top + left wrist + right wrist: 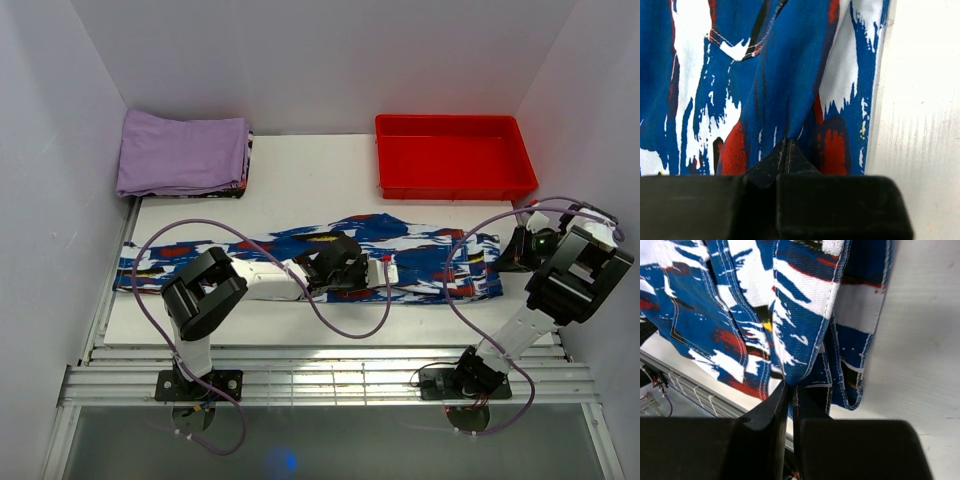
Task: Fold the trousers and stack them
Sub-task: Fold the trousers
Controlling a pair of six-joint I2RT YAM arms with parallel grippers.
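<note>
The long soft trousers in a busy royal-blue, white, red and black brush-stroke print (430, 245) are lying stretched out lengthwise across the white table (300, 190), reaching from its left edge almost to its right. They are looking narrow, as if already doubled along their length, though I cannot be sure of that. The crosswise folds are not yet done, and this pair is not yet stacked, so I would judge the job to be in its early part.

The left end effector (375, 272) is clenching a raised pinch of the fabric near the middle of the garment; its wrist view is showing a dark stitched ridge caught between the closed jaws. The right end effector (515, 255) is likewise clamping down on the hemmed edge at the right end.

A lilac-purple folded cloth (180, 155) is sitting at the far left corner, and a red plastic tray (455, 155) is standing empty at the far right.

I am seeing no brand, label or readable writing anywhere.
</note>
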